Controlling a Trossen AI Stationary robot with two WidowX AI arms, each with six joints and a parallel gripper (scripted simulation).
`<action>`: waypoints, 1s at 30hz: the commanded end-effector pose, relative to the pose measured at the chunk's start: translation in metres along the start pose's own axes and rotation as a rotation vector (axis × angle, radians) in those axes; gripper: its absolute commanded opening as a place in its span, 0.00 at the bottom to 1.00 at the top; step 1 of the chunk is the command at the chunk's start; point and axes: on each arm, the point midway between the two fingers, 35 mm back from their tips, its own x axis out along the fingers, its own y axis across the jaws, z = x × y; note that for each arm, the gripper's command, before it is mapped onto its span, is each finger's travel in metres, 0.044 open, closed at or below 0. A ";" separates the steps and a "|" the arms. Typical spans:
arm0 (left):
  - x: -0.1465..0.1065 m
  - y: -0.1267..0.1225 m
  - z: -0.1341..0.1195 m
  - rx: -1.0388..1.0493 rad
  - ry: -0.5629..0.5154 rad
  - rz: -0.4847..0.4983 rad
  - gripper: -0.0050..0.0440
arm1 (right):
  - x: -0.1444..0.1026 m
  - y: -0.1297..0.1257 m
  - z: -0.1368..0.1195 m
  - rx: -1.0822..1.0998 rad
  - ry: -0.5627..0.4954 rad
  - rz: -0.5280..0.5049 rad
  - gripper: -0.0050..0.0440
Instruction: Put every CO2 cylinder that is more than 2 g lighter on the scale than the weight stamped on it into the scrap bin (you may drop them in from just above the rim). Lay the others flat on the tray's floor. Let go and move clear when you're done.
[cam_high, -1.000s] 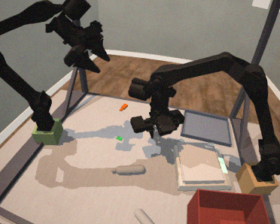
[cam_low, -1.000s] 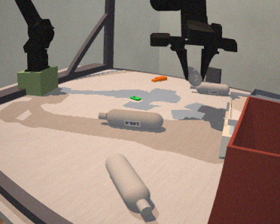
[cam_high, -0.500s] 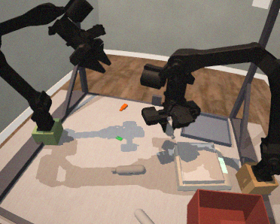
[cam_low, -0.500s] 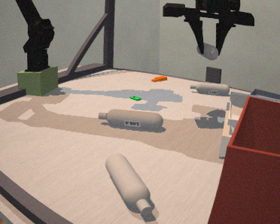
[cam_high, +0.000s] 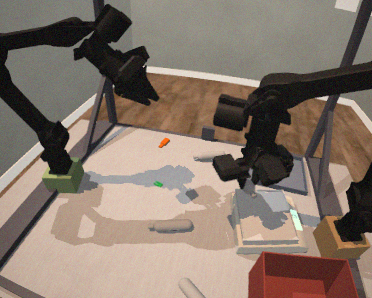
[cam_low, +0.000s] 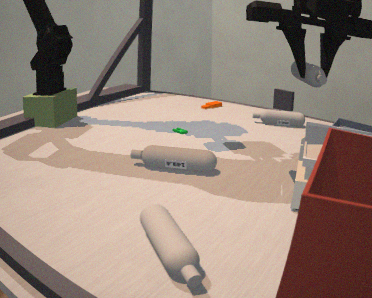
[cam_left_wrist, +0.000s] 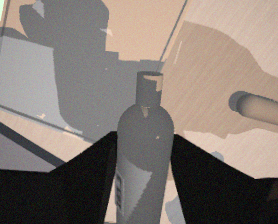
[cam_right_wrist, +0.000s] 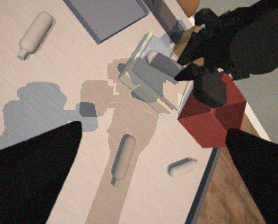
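Note:
My left gripper (cam_high: 251, 186) (cam_low: 314, 75) (cam_left_wrist: 144, 139) is shut on a grey cylinder (cam_low: 297, 72) (cam_left_wrist: 145, 125) (cam_right_wrist: 165, 64), held above the scale (cam_high: 272, 247) (cam_low: 296, 192) (cam_right_wrist: 167, 106). The scale's display (cam_high: 296, 220) is unreadable. My right gripper (cam_high: 151, 100) (cam_right_wrist: 155, 131) is open, high over the table. One cylinder (cam_high: 172, 226) (cam_low: 177, 158) (cam_right_wrist: 125, 157) lies mid-table, its upside-down label unclear. Another (cam_high: 190, 287) (cam_low: 170, 245) (cam_right_wrist: 182, 166) lies near the front; a third (cam_high: 204, 156) (cam_low: 282, 118) (cam_right_wrist: 36, 34) lies at the back. The tray (cam_high: 298, 172) (cam_right_wrist: 107, 20) shows no cylinder in its visible part.
The red scrap bin (cam_high: 300, 270) (cam_low: 335, 245) (cam_right_wrist: 200, 120) stands in front of the scale. A small orange object (cam_high: 164, 143) (cam_low: 211, 105), a green one (cam_high: 158, 184) (cam_low: 180, 130) and a dark block (cam_high: 208, 133) (cam_low: 283, 99) are on the table.

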 end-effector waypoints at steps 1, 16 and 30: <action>-0.009 0.006 0.013 0.003 0.025 -0.032 0.00 | 0.011 -0.002 -0.003 -0.184 -0.022 -0.009 1.00; -0.007 0.026 0.044 0.003 0.020 -0.028 0.00 | 0.042 -0.008 -0.017 -0.766 -0.022 -0.061 1.00; -0.007 0.034 0.056 0.006 0.019 -0.029 0.00 | 0.066 -0.015 -0.034 -1.312 0.007 -0.117 1.00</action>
